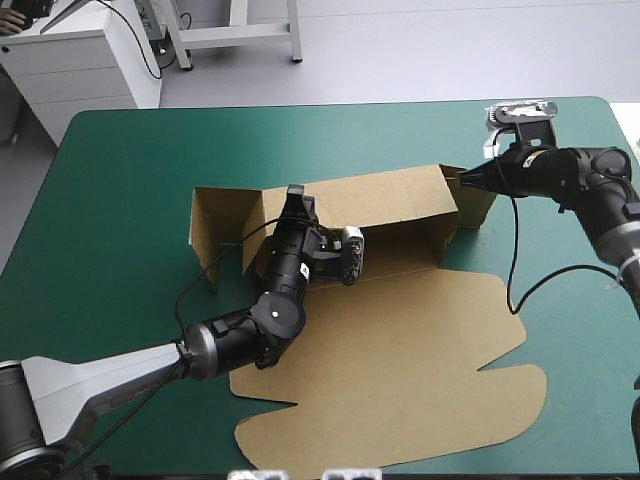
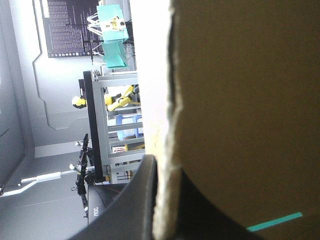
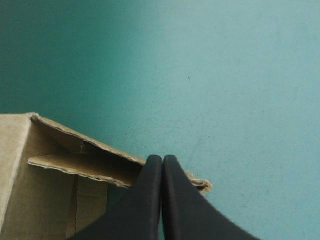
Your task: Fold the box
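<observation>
The brown box (image 1: 400, 205) stands mid-table with its walls raised and its lid (image 1: 400, 370) lying flat toward the front edge. My left gripper (image 1: 294, 197) is shut on the top edge of the box's back wall near the left end. In the left wrist view the board (image 2: 240, 100) runs between the gripper's (image 2: 167, 167) black fingers (image 2: 135, 200). My right gripper (image 1: 468, 180) is at the box's right end, shut with nothing in it. In the right wrist view its tip (image 3: 162, 159) touches the edge of the end flap of the box (image 3: 50, 165).
The flat lid reaches nearly to the table's front edge. A loose end flap (image 1: 215, 230) stands at the box's left end. Teal-green cover (image 1: 120, 200) shows to the left, behind and to the right of the box. A white cabinet (image 1: 80, 60) stands beyond the far left corner.
</observation>
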